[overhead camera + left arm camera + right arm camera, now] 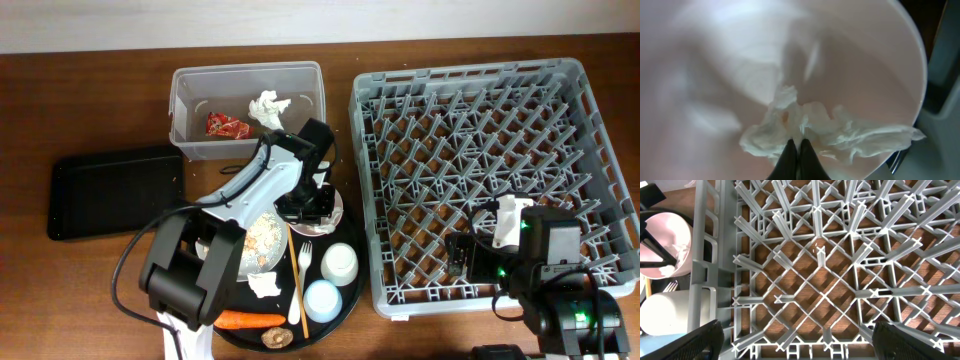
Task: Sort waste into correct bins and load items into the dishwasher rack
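Pinching tissue (830,132) inside bowl (865,65) | left claw (797,143) seemingly clamped on it | right claw (800,345) apart over rack (820,252)

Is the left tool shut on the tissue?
Shut: the left tool has its tips together, pinching the tissue in the bowl.

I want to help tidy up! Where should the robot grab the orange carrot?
Probably around its middle, coming straight down from above. The carrot lies flat on the round black tray, long and thin, so a grip across its narrow width should fit.
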